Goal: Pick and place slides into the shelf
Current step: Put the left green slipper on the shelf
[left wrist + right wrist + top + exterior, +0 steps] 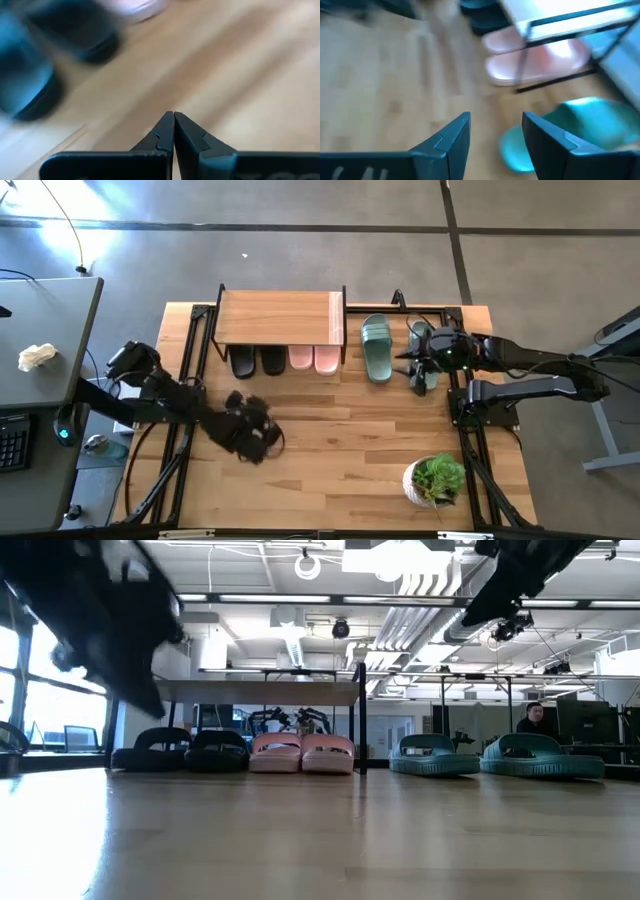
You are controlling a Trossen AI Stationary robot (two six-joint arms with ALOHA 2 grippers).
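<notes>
The shelf [280,318] stands at the table's far side. Under its front edge two black slides [257,362] and two pale pink slides [314,360] rest sole-down on the table [300,752]. Right of the shelf a sage green slide [377,348] lies flat, and a second green slide [424,338] is partly hidden under my right arm. My right gripper [495,131] hovers open, high above the table [510,580], with that green slide [565,132] beside its fingers. My left gripper [173,120] is shut and holds nothing; it hangs over bare table near the left front [252,432].
A potted plant [437,480] stands near the table's front right corner. A grey desk [45,340] with a crumpled white paper sits beyond the left edge. A person [535,718] shows in the room behind. Bare wood [340,440] spreads across the table's middle.
</notes>
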